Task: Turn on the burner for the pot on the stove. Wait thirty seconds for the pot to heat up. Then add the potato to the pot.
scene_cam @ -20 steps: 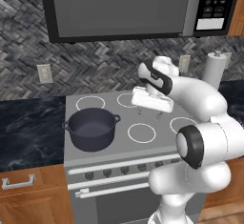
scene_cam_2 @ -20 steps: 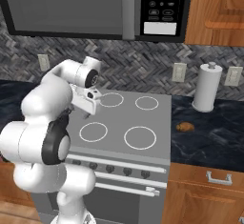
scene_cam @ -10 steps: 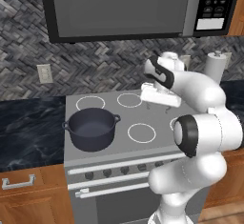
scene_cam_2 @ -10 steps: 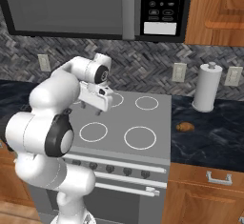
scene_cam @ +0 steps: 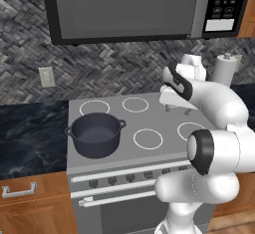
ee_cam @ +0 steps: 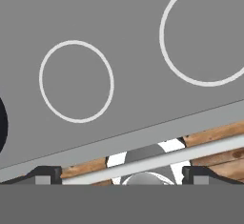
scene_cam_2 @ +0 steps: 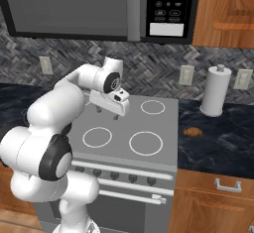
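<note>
Kitchen range under a microwave, arm poised above the cooktop.
Empty, jaws spread wide, the two-finger gripper hovers over the grey steel stove; the squat dark grey pot sits near-left, the single orange-brown potato lies on the dark counter right of the stove, well apart. One pot, one potato, five white rings; judging by this, the potato step remains, burner state unclear.
</note>
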Controlling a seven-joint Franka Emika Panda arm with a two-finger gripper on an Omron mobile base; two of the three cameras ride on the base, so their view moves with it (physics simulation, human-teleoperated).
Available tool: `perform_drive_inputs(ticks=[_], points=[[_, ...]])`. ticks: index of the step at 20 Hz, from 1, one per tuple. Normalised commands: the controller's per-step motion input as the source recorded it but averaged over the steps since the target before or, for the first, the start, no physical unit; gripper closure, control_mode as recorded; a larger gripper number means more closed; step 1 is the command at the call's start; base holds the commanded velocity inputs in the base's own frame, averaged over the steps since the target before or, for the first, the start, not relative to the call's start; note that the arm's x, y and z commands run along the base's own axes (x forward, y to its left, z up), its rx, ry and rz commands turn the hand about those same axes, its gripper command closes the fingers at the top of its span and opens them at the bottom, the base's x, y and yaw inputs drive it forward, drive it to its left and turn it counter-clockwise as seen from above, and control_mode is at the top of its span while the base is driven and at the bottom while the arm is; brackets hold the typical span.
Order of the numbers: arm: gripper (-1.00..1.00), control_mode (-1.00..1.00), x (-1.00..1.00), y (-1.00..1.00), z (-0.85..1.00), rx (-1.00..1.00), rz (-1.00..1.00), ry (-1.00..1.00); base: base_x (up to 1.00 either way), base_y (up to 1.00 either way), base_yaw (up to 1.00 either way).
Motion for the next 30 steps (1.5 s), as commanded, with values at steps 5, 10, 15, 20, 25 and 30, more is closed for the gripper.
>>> perform_drive_inputs(ticks=[5, 10, 15, 20, 25, 30], points=[[-1.00, -1.00, 0.06, -0.11, -0.12, -0.06, 0.00, -0.04, 0.00, 0.00, 0.00], [-1.00, -1.00, 0.04, -0.06, 0.00, -0.05, 0.00, 0.05, 0.00, 0.00, 0.00], [-1.00, -1.00, 0.00, 0.00, 0.00, 0.00, 0.00, 0.02, 0.00, 0.00, 0.00], [-1.00, -1.00, 0.00, 0.00, 0.00, 0.00, 0.00, 0.00, 0.00, 0.00, 0.00], [-1.00, -1.00, 0.00, 0.00, 0.00, 0.00, 0.00, 0.00, 0.00, 0.00, 0.00], [-1.00, -1.00, 0.00, 0.00, 0.00, 0.00, 0.00, 0.00, 0.00, 0.00, 0.00]])
